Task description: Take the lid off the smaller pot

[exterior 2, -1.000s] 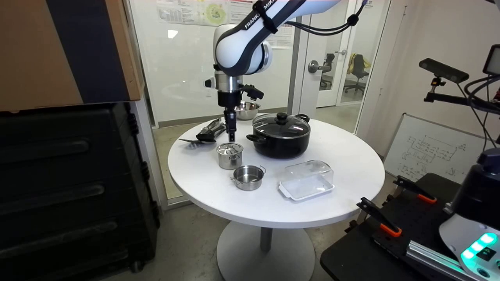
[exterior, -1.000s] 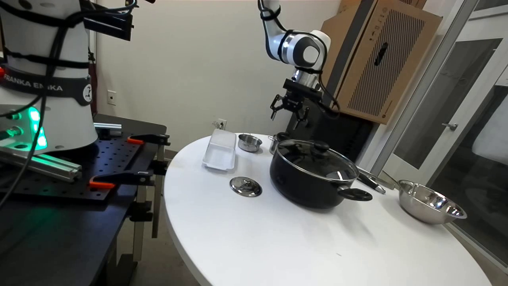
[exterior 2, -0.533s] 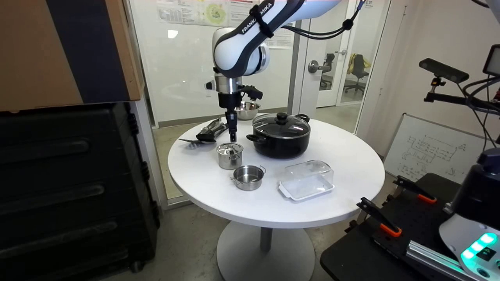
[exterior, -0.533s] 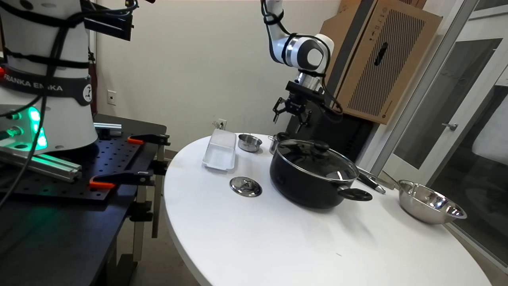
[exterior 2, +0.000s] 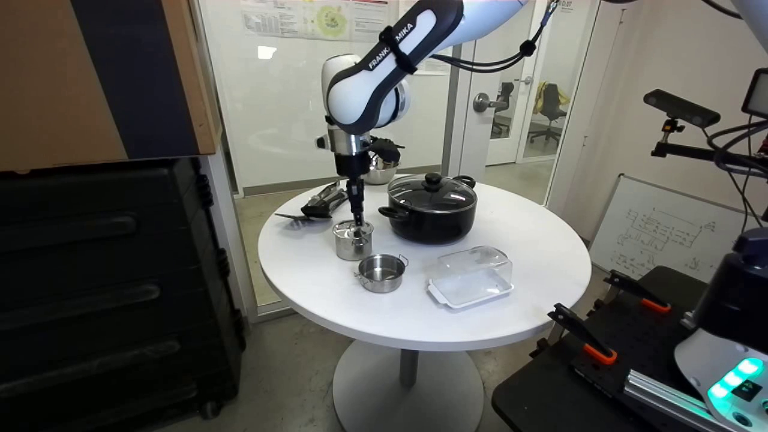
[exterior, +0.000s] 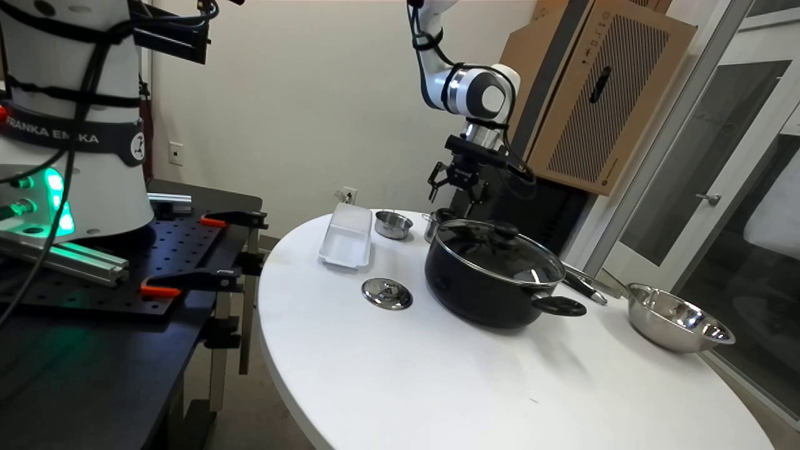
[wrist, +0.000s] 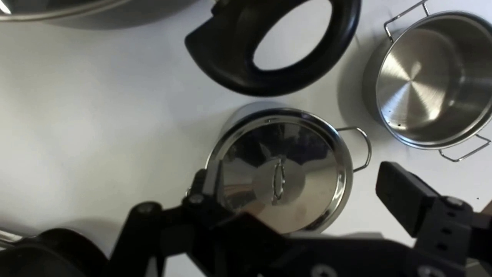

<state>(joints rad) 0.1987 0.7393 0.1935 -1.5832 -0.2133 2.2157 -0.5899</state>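
The smaller pot [exterior 2: 353, 249] is a shiny steel pot with thin wire handles. Its round silvery lid [wrist: 311, 192] sits on top, with a thin upright loop handle [wrist: 278, 181] at its centre. In an exterior view the pot [exterior: 430, 230] is partly hidden behind the black pot. My gripper [wrist: 301, 177] is open and empty over the lid, also seen in both exterior views [exterior: 454, 200] [exterior 2: 358, 224]. The loop lies between the fingers, nearer the left one in the wrist view. Whether the fingertips touch the lid, I cannot tell.
The large black pot [exterior: 481, 294] stands close by, its handle [wrist: 230, 50] near the smaller pot. An open steel pot [exterior 2: 381, 275], a clear-covered dish [exterior 2: 474, 294], a loose silvery lid [exterior: 387, 294], black utensils [exterior 2: 321, 207] and a steel bowl [exterior: 672, 319] are on the table.
My gripper has moved down toward the lid of the smaller pot; its fingertips now overlap the lid in an exterior view. The objects on the table have not moved.
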